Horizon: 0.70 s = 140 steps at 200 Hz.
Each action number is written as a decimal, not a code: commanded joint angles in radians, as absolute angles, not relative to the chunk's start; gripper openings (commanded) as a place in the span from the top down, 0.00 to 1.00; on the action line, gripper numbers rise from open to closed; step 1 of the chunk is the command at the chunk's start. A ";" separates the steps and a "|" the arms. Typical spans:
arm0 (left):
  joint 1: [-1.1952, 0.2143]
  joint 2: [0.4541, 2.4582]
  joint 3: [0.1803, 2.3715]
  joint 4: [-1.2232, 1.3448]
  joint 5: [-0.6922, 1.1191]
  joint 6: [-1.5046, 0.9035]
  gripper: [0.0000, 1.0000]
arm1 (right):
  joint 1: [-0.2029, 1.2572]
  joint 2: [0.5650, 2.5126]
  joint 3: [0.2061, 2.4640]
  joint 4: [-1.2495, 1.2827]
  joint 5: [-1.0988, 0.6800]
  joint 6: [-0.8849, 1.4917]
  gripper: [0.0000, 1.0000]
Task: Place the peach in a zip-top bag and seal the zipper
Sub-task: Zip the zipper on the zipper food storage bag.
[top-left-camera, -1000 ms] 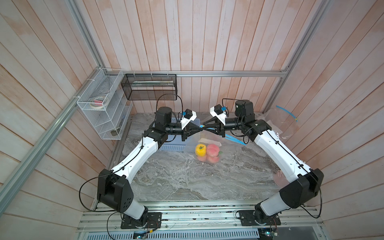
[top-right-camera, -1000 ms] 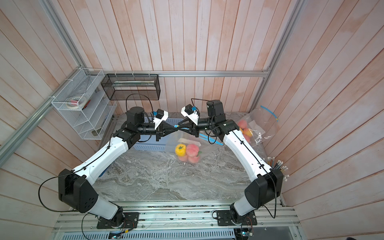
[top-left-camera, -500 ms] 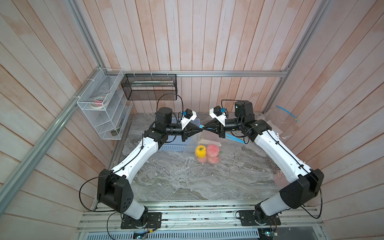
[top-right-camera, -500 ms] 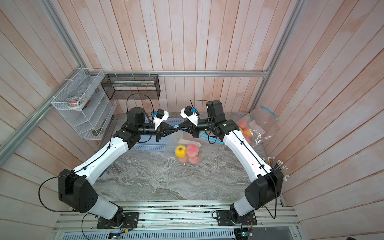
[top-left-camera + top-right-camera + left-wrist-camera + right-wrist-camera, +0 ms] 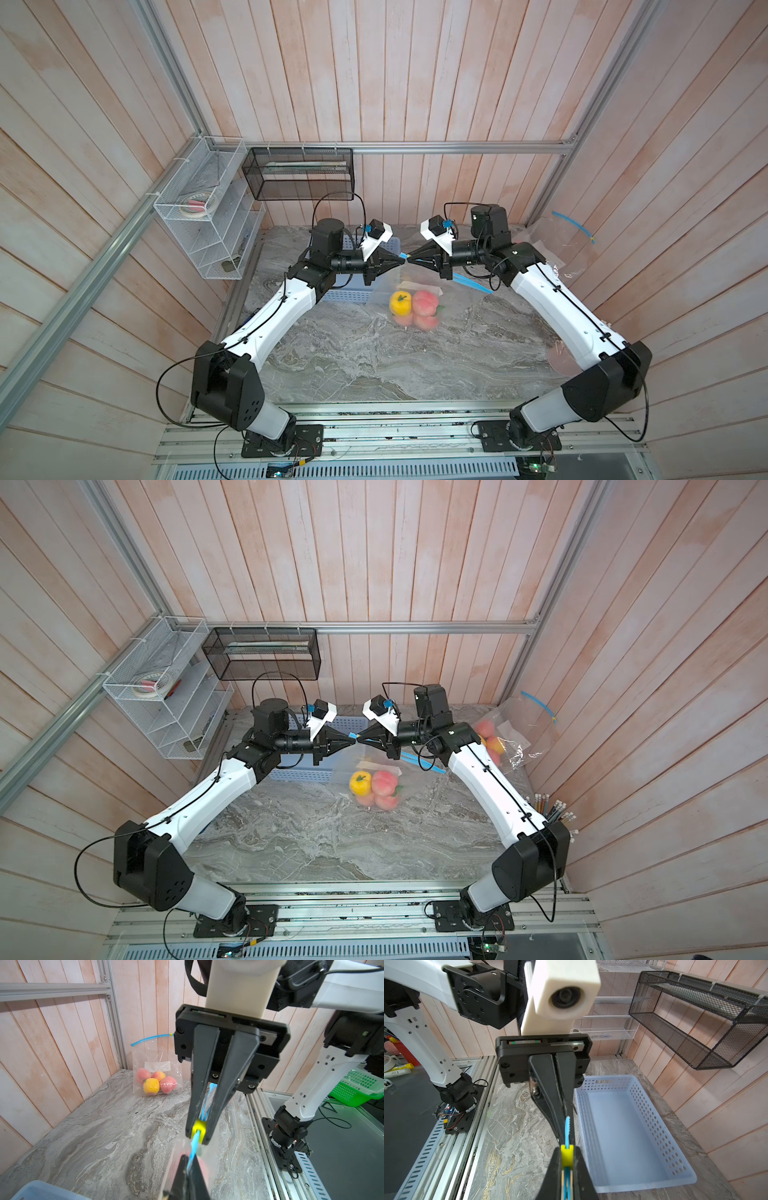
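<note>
Finds the peach (image 5: pixel 424 301) inside the clear bag (image 5: pixel 417 276), centre of frame in both top views, packed against other peaches (image 5: pixel 428 322) and a yellow fruit (image 5: pixel 400 302) in the bag's lower end. Holds the bag's top edge up above the bench (image 5: pixel 353 357). Keeps the left pincer (image 5: pixel 403 259) clamped on the blue zipper strip (image 5: pixel 567 1126), jaws pressed together. Has the right pincer (image 5: pixel 411 261) closed on the yellow slider (image 5: pixel 199 1129), tip to tip with the left one. Shows a second bag (image 5: pixel 494 739) of fruit at right against the wall, a pale blue basket (image 5: pixel 643 1105) just left of centre, a black mesh shelf (image 5: pixel 299 174) and a white wire rack (image 5: pixel 199 220) at upper left.
</note>
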State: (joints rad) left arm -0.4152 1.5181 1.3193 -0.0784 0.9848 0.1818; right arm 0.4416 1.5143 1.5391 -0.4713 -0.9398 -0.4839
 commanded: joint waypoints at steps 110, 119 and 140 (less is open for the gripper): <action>-0.356 1.375 1.269 -0.072 0.648 0.031 1.00 | 0.360 1.379 1.470 -0.581 -0.724 -0.473 0.92; -0.353 1.368 1.271 -0.081 0.605 0.028 1.00 | 0.354 1.376 1.472 -0.599 -0.707 -0.471 0.92; -0.350 1.358 1.279 -0.106 0.488 0.023 1.00 | 0.344 1.366 1.470 -0.632 -0.683 -0.471 0.92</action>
